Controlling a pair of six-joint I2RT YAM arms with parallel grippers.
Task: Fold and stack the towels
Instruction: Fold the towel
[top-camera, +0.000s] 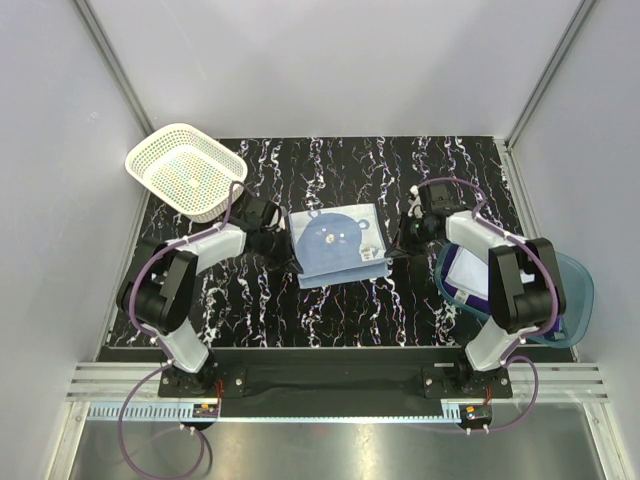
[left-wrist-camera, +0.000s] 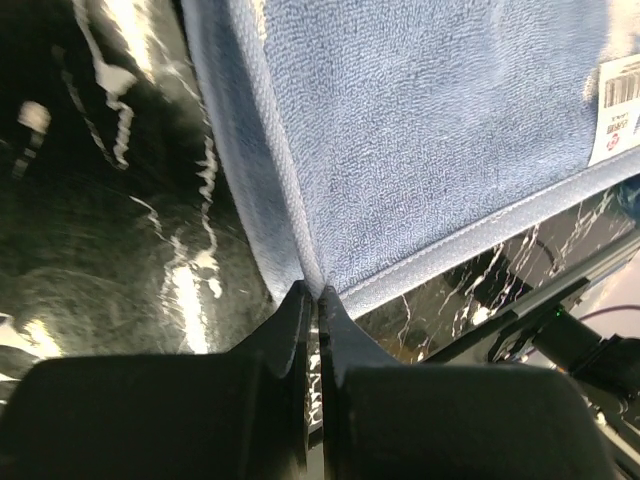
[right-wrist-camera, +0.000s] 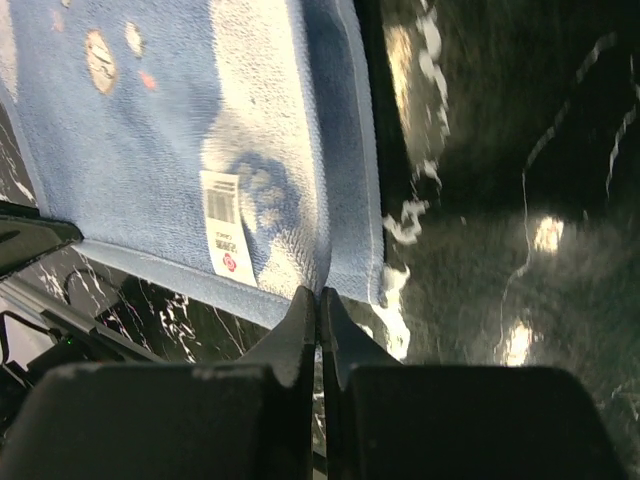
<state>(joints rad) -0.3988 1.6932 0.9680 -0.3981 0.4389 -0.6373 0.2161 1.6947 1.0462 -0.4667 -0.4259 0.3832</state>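
Tub (top-camera: 575, 300) of translucent blue plastic sits at the right edge of the table (top-camera: 400, 300). It holds the white towel (top-camera: 466, 268) and the purple towel (top-camera: 472, 299), both partly hidden by the arm. The lattice basket (top-camera: 185, 170) stands far left. The light blue towel (top-camera: 335, 243) lies mid-table, and its bear face is plain only from above. The wrist views show the grips. The left gripper (left-wrist-camera: 312, 292) is clamped on a towel corner. The right gripper (right-wrist-camera: 320, 296) is clamped on the hem beside a barcode label (right-wrist-camera: 226, 235).
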